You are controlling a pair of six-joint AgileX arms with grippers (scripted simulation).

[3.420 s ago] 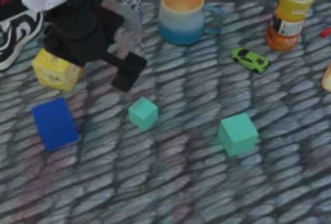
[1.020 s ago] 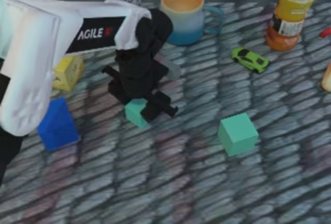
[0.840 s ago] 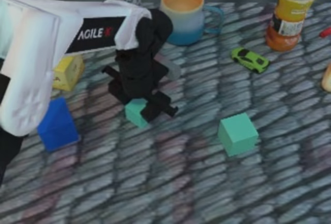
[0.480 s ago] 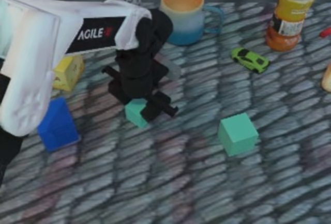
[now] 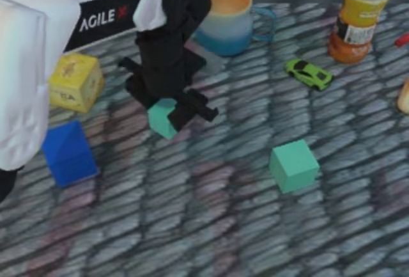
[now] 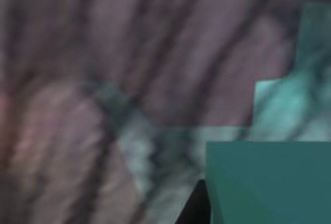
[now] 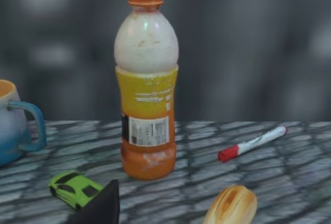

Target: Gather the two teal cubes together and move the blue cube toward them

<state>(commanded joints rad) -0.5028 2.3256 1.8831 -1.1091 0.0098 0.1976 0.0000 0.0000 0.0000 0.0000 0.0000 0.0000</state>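
Observation:
My left gripper (image 5: pixel 171 112) is shut on the smaller teal cube (image 5: pixel 160 119) and holds it a little above the table, left of centre. In the left wrist view this cube (image 6: pixel 269 182) fills the lower corner beside one black finger (image 6: pixel 196 209). The larger teal cube (image 5: pixel 293 166) rests on the table well to the right, apart from the held one. The blue cube (image 5: pixel 67 153) stands at the left, below my left arm. My right arm is parked outside the top view.
A yellow printed cube (image 5: pixel 75 83) sits behind the blue cube. At the back stand a blue mug (image 5: pixel 223 18) and an orange juice bottle (image 5: pixel 358 18), (image 7: pixel 147 94). A green toy car (image 5: pixel 308 73), a red marker (image 7: pixel 252 144) and a bread roll (image 7: pixel 231 205) lie at the right.
My left gripper came down over the smaller teal cube, shut on it, and has now lifted it, shifting it slightly back and left. The other cubes have not moved.

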